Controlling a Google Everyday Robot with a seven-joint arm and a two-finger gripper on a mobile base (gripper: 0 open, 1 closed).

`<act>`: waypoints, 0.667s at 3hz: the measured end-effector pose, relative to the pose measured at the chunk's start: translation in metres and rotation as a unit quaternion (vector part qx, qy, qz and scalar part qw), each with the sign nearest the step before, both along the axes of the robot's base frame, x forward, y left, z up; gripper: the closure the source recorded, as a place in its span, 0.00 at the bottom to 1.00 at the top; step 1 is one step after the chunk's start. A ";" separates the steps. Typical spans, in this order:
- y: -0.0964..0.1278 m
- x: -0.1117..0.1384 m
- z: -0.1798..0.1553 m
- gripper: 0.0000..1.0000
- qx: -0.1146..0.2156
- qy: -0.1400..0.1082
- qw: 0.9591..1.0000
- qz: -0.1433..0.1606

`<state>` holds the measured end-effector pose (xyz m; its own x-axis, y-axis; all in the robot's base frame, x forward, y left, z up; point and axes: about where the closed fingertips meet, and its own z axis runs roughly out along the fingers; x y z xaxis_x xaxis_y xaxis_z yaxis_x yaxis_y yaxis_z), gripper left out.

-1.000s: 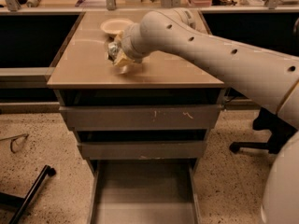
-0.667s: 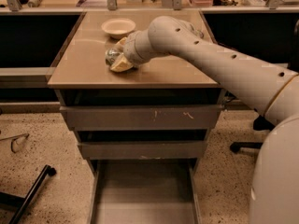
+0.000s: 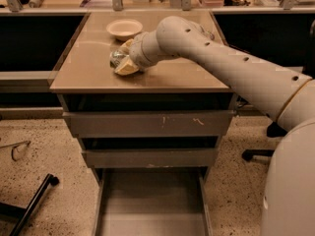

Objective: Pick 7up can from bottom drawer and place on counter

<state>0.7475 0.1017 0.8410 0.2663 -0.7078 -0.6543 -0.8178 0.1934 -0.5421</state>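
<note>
The 7up can shows its shiny silver end between the two cream fingers of my gripper. The gripper is opening around the can, low over the left middle of the tan counter, at or just above the surface. My arm reaches in from the right across the counter. The bottom drawer is pulled open below, and its flat grey floor is bare.
A shallow cream bowl stands on the counter just behind the gripper. The two upper grey drawers are closed. A black chair leg lies on the speckled floor at the left. Another chair base is at the right.
The gripper with the can has come down slightly and shifted a little left over the counter. The arm's elbow has moved to a lower, more stretched pose.
</note>
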 end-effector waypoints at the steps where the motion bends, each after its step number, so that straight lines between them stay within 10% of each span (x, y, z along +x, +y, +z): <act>1: 0.000 0.000 0.000 0.35 0.000 0.000 1.000 0.000; 2: 0.000 0.000 0.000 0.12 0.000 0.000 1.000 0.000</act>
